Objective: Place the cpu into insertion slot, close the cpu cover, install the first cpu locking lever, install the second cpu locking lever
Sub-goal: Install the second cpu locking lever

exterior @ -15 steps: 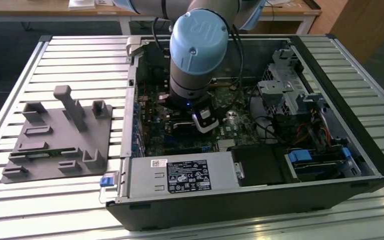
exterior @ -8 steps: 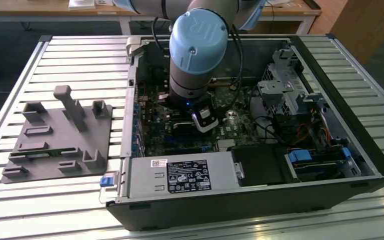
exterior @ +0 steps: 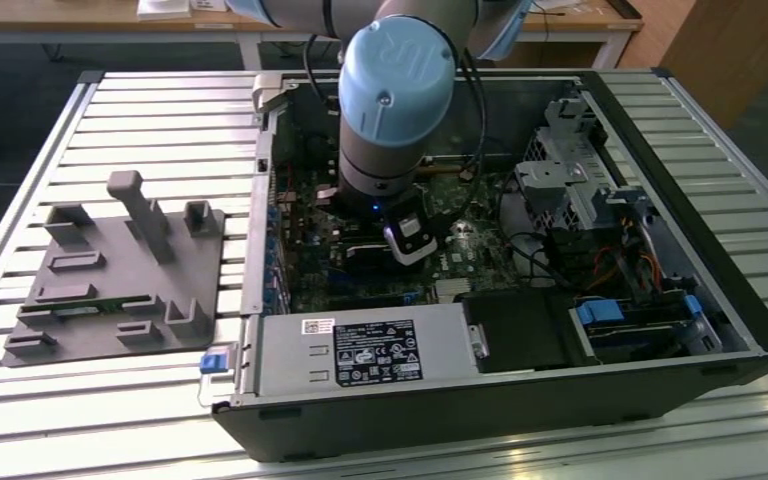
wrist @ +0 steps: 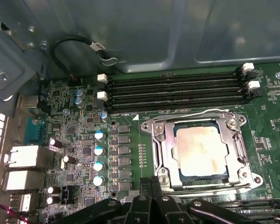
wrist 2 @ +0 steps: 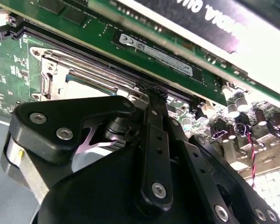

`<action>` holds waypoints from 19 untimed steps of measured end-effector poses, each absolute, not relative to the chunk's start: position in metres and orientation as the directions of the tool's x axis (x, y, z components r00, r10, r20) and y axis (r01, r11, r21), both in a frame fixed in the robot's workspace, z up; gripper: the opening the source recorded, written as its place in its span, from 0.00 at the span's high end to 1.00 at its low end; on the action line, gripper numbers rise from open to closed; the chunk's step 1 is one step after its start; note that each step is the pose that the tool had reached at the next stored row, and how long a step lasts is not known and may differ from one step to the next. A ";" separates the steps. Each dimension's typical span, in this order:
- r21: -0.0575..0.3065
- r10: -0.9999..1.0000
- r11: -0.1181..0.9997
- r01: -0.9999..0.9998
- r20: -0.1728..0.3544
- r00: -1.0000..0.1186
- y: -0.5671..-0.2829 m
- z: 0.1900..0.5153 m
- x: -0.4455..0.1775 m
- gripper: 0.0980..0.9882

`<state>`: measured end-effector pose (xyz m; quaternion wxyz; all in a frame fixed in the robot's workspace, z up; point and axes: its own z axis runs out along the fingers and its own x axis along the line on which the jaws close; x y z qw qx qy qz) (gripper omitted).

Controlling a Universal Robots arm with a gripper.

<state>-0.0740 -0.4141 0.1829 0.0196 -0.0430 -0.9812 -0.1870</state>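
An open computer case (exterior: 518,330) lies on its side on a slatted metal bench (exterior: 37,180), taking up the bench's middle and the exterior view's right. The robot arm (exterior: 391,110) reaches straight down into the case over the green circuit board (exterior: 317,270). Its gripper (exterior: 411,240) hangs low above the board, near the middle of the case floor.

In the first wrist view the cpu (wrist: 201,150) sits flat in the insertion slot (wrist: 201,171), pale face up. The cpu cover (wrist: 164,148) lies down over it, its silvery frame around the chip so that the face shows through the window. A thin wire lever (wrist: 210,188) runs along the cover's edge nearest the gripper, and another (wrist: 193,115) bends along the opposite edge, beside the row of black memory slots (wrist: 177,91). Whether either lever is hooked under its catch cannot be told.

The gripper's (wrist: 151,183) two black fingers stand pressed together, tips touching with no gap and nothing between them, just beside the cover's near edge. In the second wrist view the joined fingers (wrist 2: 155,140) point at the cover (wrist 2: 53,70), close to its rim; whether they touch it cannot be told.

Near the bench's edge at the exterior view's left lies a grey plastic tray (exterior: 117,275) with upright posts, close beside the case.
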 end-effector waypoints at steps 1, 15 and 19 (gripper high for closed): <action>0.363 0.077 0.927 0.092 0.054 -0.996 -0.414 0.183 -0.074 0.99; 0.350 0.078 0.932 0.092 0.053 -0.996 -0.414 0.190 -0.074 0.99; 0.350 0.078 0.932 0.092 0.053 -0.996 -0.414 0.197 -0.074 0.99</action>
